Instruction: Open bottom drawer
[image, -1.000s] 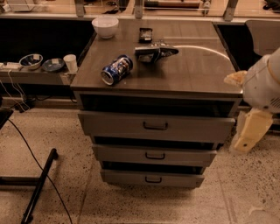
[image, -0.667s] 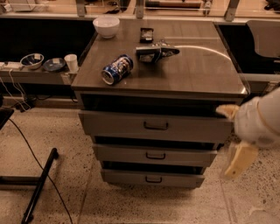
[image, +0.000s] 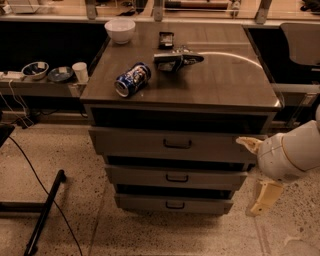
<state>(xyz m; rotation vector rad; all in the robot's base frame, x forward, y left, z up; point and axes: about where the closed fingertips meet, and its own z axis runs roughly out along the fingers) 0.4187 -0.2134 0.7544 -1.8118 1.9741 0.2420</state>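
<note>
The bottom drawer (image: 174, 204) is the lowest of three grey drawers in the cabinet, with a small dark bar handle (image: 175, 205). Its front looks shut, set slightly back under the middle drawer (image: 176, 177). My gripper (image: 255, 170) hangs at the cabinet's right side, level with the middle drawer, to the right of and a little above the bottom drawer. One beige finger (image: 247, 144) points up-left and the other (image: 262, 198) points down, spread apart and holding nothing. It touches no handle.
The cabinet top (image: 225, 80) carries a white bowl (image: 120, 30), a blue can on its side (image: 132, 79), a dark, shiny packet and a curved streak of reflected light. A side shelf with bowls and a cup (image: 80, 71) stands at the left. A black stand leg (image: 45, 212) lies on the floor.
My arm and gripper have moved down and slightly left along the cabinet's right side, from the top drawer's level to the middle drawer's. The drawers have not moved.
</note>
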